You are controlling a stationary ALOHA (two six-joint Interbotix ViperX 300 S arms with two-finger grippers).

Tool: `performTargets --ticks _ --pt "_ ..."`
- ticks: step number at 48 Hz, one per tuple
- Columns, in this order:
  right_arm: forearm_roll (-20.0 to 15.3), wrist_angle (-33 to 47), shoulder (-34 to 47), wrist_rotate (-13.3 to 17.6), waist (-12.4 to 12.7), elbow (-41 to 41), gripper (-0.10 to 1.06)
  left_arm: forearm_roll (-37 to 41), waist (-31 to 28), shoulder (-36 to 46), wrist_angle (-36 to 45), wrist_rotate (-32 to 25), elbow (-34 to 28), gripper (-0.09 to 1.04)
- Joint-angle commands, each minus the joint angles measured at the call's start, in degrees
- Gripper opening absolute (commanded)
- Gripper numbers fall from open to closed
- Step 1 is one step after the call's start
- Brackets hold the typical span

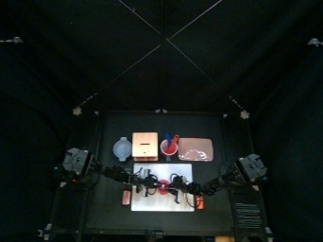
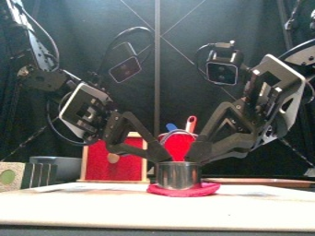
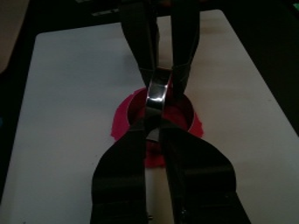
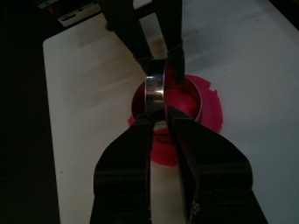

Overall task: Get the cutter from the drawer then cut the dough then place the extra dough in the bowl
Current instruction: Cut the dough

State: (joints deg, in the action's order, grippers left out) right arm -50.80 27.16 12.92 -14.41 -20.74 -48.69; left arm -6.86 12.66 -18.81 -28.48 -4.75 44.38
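Front view: cutter (image 2: 180, 175) on dough (image 2: 207, 190).

The jaws hide little of the dough (image 3: 126, 122); the cutter (image 3: 159, 87) shows clearly as a metal ring.

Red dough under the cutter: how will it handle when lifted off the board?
Likely floppy: the dough lies thin and flat on the white cutting board, its edge uneven. Probably soft, maybe sticky, since it flares out round the base of the metal cutter standing on it. Unlikely to roll or slide.
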Motion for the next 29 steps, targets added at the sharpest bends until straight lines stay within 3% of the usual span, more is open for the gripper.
performTargets --ticks 1,29 --pt "-0.4 -3.7 1.3 0.9 1.0 -0.7 0.41 0.5 2.0 -1.4 3.6 -0.1 1.1 0.35" --pt "-0.4 -5.6 1.4 0.9 1.2 -0.7 0.41 0.4 2.0 -1.8 4.9 -0.1 1.0 0.35"
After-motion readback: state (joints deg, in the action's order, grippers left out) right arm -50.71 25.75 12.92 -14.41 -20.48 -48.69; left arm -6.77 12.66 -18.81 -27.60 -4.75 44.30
